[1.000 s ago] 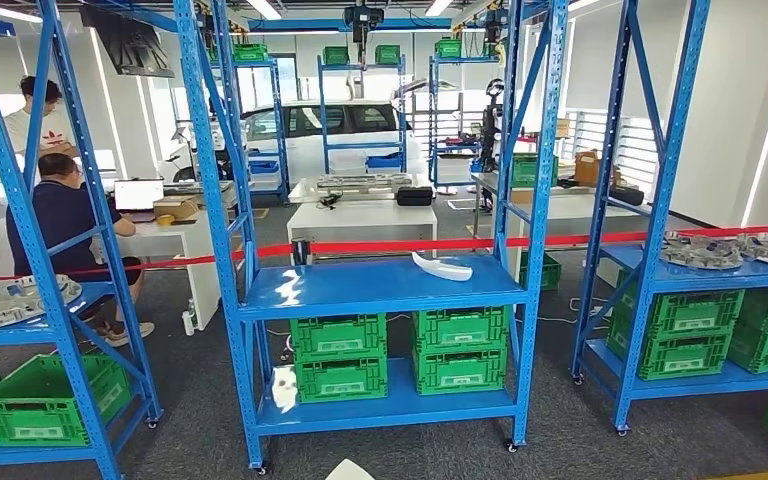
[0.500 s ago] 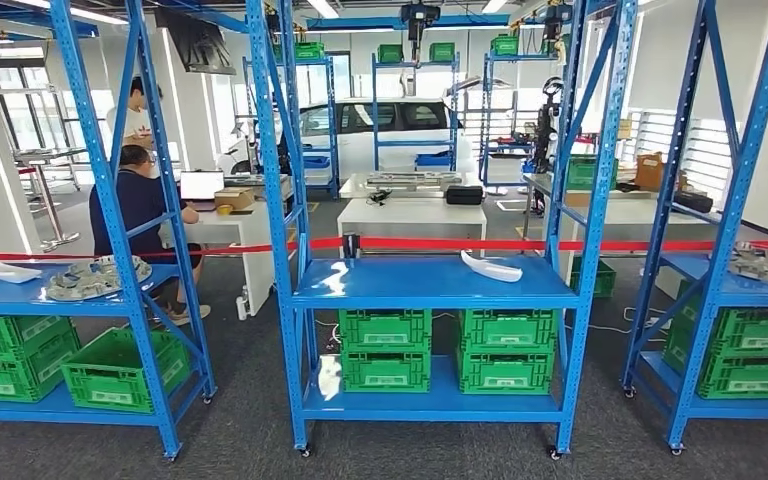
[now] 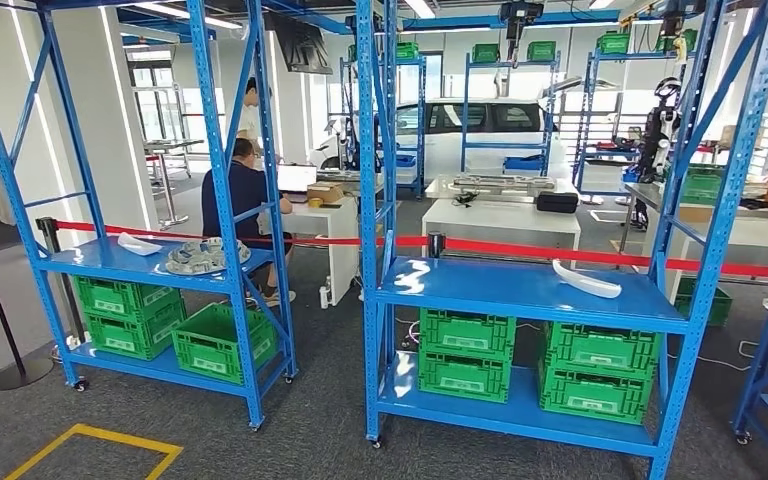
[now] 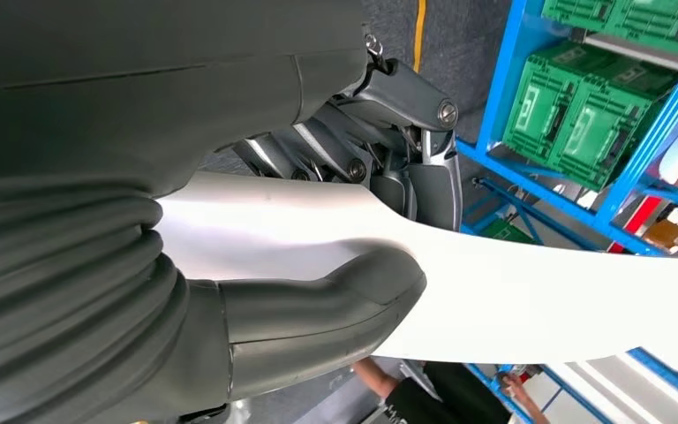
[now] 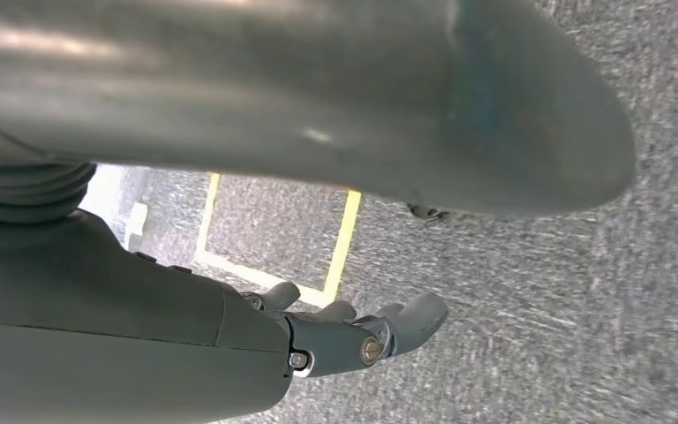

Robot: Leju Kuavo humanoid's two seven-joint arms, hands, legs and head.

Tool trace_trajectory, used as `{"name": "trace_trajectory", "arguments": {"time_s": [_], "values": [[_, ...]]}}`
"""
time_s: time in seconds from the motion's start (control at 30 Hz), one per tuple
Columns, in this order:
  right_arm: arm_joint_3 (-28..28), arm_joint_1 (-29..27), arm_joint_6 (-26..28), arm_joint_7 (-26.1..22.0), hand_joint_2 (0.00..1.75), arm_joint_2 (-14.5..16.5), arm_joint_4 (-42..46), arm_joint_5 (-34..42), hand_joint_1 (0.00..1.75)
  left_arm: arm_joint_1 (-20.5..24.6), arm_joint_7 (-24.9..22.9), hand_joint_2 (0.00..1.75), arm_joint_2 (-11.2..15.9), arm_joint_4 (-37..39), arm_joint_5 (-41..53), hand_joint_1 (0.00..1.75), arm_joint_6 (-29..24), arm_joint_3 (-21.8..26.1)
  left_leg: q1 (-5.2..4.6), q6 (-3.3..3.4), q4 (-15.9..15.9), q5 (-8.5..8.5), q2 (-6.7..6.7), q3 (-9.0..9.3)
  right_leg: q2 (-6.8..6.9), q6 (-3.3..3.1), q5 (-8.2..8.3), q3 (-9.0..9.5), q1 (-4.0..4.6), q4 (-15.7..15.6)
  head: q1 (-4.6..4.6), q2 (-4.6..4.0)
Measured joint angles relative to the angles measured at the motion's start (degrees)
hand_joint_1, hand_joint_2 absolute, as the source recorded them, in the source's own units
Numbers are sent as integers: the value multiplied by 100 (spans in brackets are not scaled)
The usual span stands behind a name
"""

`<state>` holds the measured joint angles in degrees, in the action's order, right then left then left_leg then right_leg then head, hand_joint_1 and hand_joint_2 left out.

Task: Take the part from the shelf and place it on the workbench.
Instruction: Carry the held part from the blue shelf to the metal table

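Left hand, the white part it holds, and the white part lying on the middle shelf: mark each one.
left hand (image 4: 318,305): left wrist view, on the thick grey thumb pressed over the part.
white part (image 4: 538,300): left wrist view, on its broad flat face past the thumb.
white part on the shelf (image 3: 587,280): head view, mid-length.

Left hand grips a white part; green crates beyond.

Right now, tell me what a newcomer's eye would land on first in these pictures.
In the left wrist view, the left hand grips a long white part, thumb pressed across it. In the head view, tall blue shelves stand ahead with green crates on the lower level and another white part on top. A red barrier tape runs behind.
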<state>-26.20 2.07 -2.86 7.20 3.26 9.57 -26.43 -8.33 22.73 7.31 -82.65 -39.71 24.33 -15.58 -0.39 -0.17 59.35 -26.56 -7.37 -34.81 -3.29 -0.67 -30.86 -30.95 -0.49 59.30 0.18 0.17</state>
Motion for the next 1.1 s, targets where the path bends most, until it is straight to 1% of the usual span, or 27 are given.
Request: {"name": "trace_trajectory", "arguments": {"time_s": [0.03, 0.07, 0.1, 0.17, 0.2, 0.23, 0.27, 0.3, 0.33, 0.37, 0.43, 0.47, 0.53, 0.57, 0.6, 0.67, 0.7, 0.73, 0.77, 0.8, 0.83, 0.87, 0.93, 0.97, 1.03, 1.07, 1.1], "values": [[-2, 1, 20, 8, 0, 32, 0, 48, 0, -3, 1, 175, 52, -1, -4, 175, 45, -28, 7, -37, -10, 21, -45, -23, 77, -28, 25, 6, -13, -20, 4, 0], [-9, 3, 54, 18, 0, 56, 1, 91, 0, -1, -4, 175, 97, -1, -7, 175, 76, -51, -4, -70, 20, 1, 4, -54, 141, -64, 52, 16, -31, -48, -1, 0], [-21, 3, 85, 30, 0, 81, 1, 126, 0, 13, -18, 175, 137, -1, -9, 175, 97, -68, -15, -106, 140, -81, 129, -121, 213, -96, 78, 26, -51, -77, -7, 0], [-53, -15, 142, 53, 0, 115, 2, 176, 0, 54, -82, 175, 186, -2, -3, 175, 115, -84, -2, -185, 726, -426, 497, -386, 362, -132, 103, 32, -69, -104, -24, 0], [-68, -34, 154, 57, 0, 128, 2, 186, 0, 68, -140, 175, 197, -8, 19, 175, 117, -84, 27, -227, 1109, -610, 610, -557, 447, -134, 104, 28, -70, -103, -26, 0], [-79, -51, 163, 54, 0, 139, 2, 192, 0, 68, -205, 175, 199, -25, 53, 175, 117, -82, 60, -262, 1408, -719, 667, -684, 532, -131, 102, 25, -75, -101, -28, 0], [-88, -63, 168, 41, 0, 148, 2, 191, 0, 60, -272, 175, 196, -53, 95, 175, 116, -78, 92, -293, 1520, -725, 695, -719, 613, -122, 97, 25, -82, -100, -28, 0], [-94, -68, 168, 21, 0, 158, 2, 188, 0, 53, -336, 175, 192, -89, 149, 175, 113, -67, 122, -322, 1408, -628, 724, -636, 693, -107, 90, 29, -95, -97, -28, 0], [-97, -69, 163, -12, 0, 167, 2, 179, 0, 49, -398, 175, 180, -136, 213, 175, 105, -45, 147, -348, 1060, -450, 783, -427, 769, -83, 79, 41, -113, -93, -29, 0], [-97, -69, 155, -57, 0, 174, 2, 159, 0, 48, -468, 175, 152, -190, 285, 175, 86, -10, 158, -363, 617, -298, 912, -179, 838, -49, 64, 58, -121, -88, -30, 0], [-97, -70, 119, -169, 0, 178, 2, 75, 0, 29, -622, 175, 57, -328, 434, 175, -30, 102, 149, -312, -5, -122, 1111, 174, 949, 41, 31, 96, -112, -78, -29, 0], [-94, -67, 95, -220, 0, 175, 2, 9, 0, -8, -691, 175, 0, -420, 487, 175, -122, 182, 134, -263, -88, -125, 1148, 198, 993, 87, 24, 114, -99, -82, -26, 0], [-79, -50, 43, -285, 0, 168, 2, -125, 0, -141, -781, 175, -91, -643, 546, 175, -288, 365, 121, -156, -76, -117, 1027, 170, 1069, 177, 18, 154, -99, -112, -19, 0], [-69, -37, 20, -303, 0, 155, 2, -176, 0, -215, -805, 175, -131, -762, 563, 175, -334, 452, 126, -114, -93, -106, 966, 170, 1010, 218, -11, 164, -110, -98, -13, 0], [-59, -27, 0, -317, 0, 143, 2, -214, 0, -271, -818, 175, -161, -867, 578, 175, -369, 523, 136, -69, -113, -89, 899, 188, 877, 245, -93, 137, -120, -7, -7, 0], [-16, -16, -46, -333, 0, 108, 2, -346, 0, -379, -783, 175, -231, -1050, 642, 175, -497, 631, 143, -4, -139, -62, 766, 196, 511, 249, -428, -104, -114, 545, 9, 0], [29, -14, -81, -336, 0, 86, 2, -442, 0, -469, -740, 175, -267, -1156, 686, 175, -597, 677, 134, 17, -135, -59, 696, 188, 402, 232, -626, -307, -98, 961, 13, 0], [85, -9, -124, -333, 0, 57, 2, -540, 0, -592, -699, 175, -306, -1278, 731, 175, -695, 713, 122, 30, -127, -63, 622, 181, 357, 216, -759, -499, -81, 1334, 16, 0], [141, 0, -169, -332, 0, 19, 2, -608, 0, -718, -684, 175, -339, -1409, 762, 175, -767, 736, 110, 36, -115, -67, 543, 177, 341, 199, -780, -621, -67, 1546, 16, 0], [184, 15, -209, -336, 0, -26, 2, -636, 0, -804, -708, 175, -369, -1512, 779, 175, -804, 737, 102, 41, -100, -70, 458, 173, 332, 179, -677, -637, -58, 1529, 18, 0], [210, 35, -236, -351, 0, -73, 2, -620, 0, -821, -764, 175, -395, -1570, 784, 175, -822, 710, 99, 42, -80, -73, 360, 169, 302, 153, -466, -533, -54, 1263, 19, 0], [222, 55, -245, -383, 0, -115, 2, -568, 0, -769, -824, 175, -420, -1568, 768, 175, -836, 659, 98, 38, -57, -74, 257, 162, 220, 123, -235, -358, -52, 853, 20, 0], [216, 84, -189, -470, 0, -177, 2, -395, 0, -524, -875, 175, -449, -1397, 699, 175, -851, 508, 87, -6, -8, -71, 57, 125, 8, 86, 13, -81, -52, 181, 25, 0], [201, 95, -140, -503, 0, -188, 2, -293, 0, -387, -861, 175, -450, -1264, 657, 175, -833, 427, 87, -40, 2, -64, -16, 99, -52, 76, 30, -33, -50, 42, 26, 0], [115, 116, -39, -508, 0, -189, 2, -70, 0, -105, -820, 175, -448, -930, 601, 175, -724, 242, 101, -127, -21, -26, -144, 48, 22, 37, 41, -34, -45, 6, 27, 0], [60, 121, -7, -480, 0, -183, 2, 35, 0, 33, -820, 175, -451, -766, 583, 175, -660, 151, 107, -153, -20, -14, -106, 25, 88, -3, 64, -24, -49, -10, 26, 0], [-9, 122, 18, -437, 0, -177, 2, 147, 0, 197, -847, 175, -466, -580, 565, 175, -593, 43, 101, -176, 36, -46, 27, -20, 159, -46, 87, -14, -55, -28, 19, 0]]}}
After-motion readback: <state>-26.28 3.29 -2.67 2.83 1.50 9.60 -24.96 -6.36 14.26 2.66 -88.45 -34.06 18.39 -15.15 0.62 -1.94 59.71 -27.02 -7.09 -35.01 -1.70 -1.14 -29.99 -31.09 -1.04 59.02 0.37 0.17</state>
